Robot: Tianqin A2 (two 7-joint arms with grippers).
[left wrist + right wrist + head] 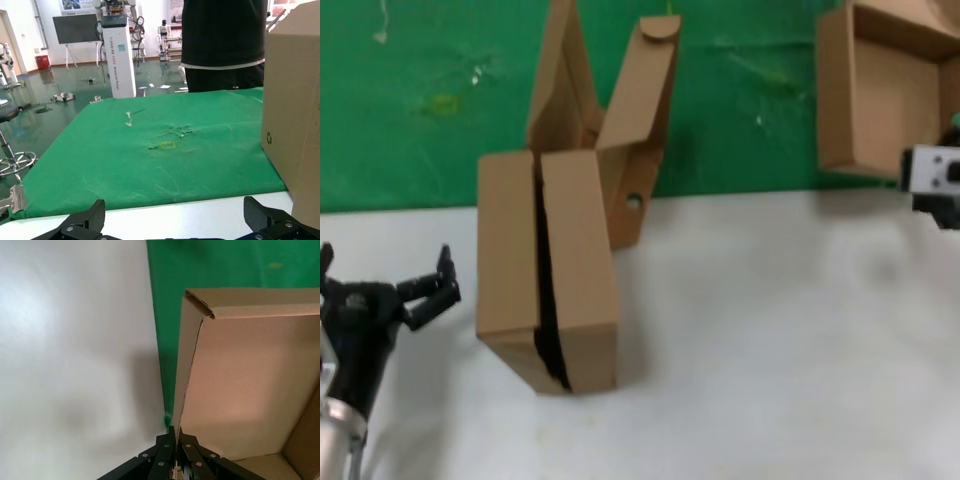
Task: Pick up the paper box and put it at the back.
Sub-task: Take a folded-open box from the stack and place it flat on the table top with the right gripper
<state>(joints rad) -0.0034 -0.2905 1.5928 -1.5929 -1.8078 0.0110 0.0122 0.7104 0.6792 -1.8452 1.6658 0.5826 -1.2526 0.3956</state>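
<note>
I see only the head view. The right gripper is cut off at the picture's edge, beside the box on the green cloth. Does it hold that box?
Observer: Yes. The right wrist view shows the right gripper shut on one thin side wall of the paper box.
Operator: And the left gripper, is something between its fingers?
Observer: No. In the left wrist view the left gripper is open, and between its fingers only the table and the cloth show.
Operator: Is anybody near the table?
Observer: A person in dark clothes stands just behind the cloth's far edge.
</note>
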